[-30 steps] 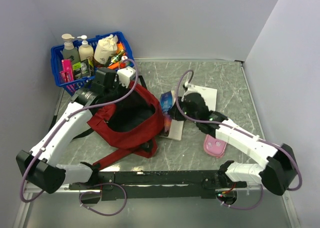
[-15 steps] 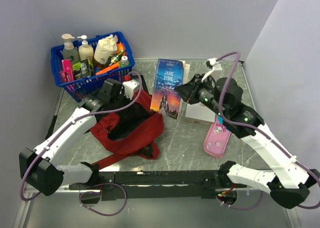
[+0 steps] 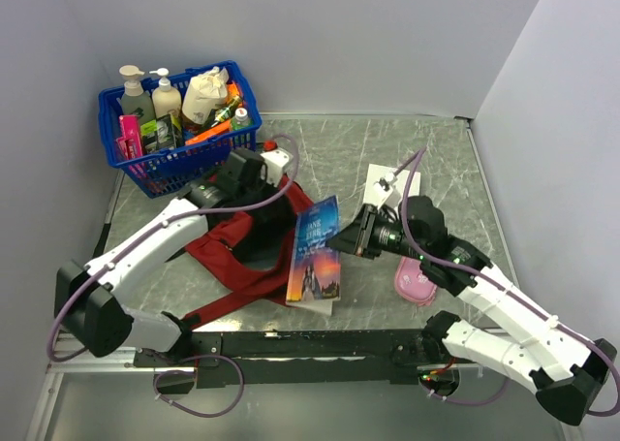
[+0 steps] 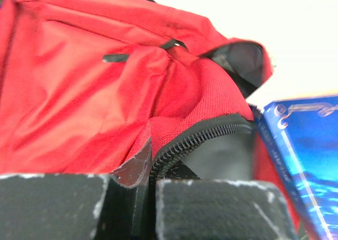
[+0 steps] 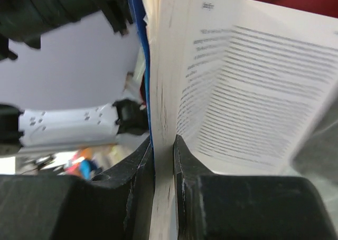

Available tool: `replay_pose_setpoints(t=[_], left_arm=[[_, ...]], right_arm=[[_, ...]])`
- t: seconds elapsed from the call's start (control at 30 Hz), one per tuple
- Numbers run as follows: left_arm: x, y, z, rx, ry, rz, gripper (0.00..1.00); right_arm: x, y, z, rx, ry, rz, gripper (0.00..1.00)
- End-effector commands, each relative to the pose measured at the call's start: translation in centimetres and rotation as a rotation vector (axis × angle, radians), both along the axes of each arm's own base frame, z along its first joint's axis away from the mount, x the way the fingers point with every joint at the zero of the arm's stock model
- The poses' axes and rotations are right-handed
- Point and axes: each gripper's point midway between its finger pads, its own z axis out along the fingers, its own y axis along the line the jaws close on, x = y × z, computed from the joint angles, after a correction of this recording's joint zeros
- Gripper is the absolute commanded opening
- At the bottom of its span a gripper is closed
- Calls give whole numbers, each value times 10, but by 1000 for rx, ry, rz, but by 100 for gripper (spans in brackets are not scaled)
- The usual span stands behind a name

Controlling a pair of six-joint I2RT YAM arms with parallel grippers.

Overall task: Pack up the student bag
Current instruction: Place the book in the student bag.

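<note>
The dark red student bag [image 3: 242, 247] lies left of centre, its mouth open toward the right. My left gripper [image 3: 260, 170] is shut on the bag's zipper edge [image 4: 200, 137] and holds the opening up. My right gripper [image 3: 351, 237] is shut on a blue paperback book [image 3: 315, 257], clamping the cover and some pages [image 5: 163, 145] while other pages fan open. The book hangs tilted just right of the bag's mouth, its blue cover showing at the right of the left wrist view [image 4: 306, 150].
A blue basket [image 3: 155, 165] of bottles and small items stands at the back left. A white flat book [image 3: 383, 184] and a pink case [image 3: 417, 286] lie under and beside the right arm. Walls close in on the left, back and right.
My right gripper lifted the book off the table, raised it high, then brought it toward the front, just right of the bag's mouth. My left gripper shifted right along the bag, holding its edge.
</note>
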Motion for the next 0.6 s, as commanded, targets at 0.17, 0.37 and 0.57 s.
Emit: replay_pose_setpoints(t=[0.17, 0.37, 0.57], left_arm=[[-14, -74, 26, -117, -50, -127, 1], [-14, -73, -2, -68, -22, -110, 1], [-14, -68, 5, -80, -41, -89, 1]], right_arm=[[-26, 23, 80, 492, -26, 141, 0], [-28, 11, 129, 490, -160, 113, 0], [-21, 15, 122, 520, -86, 90, 0]])
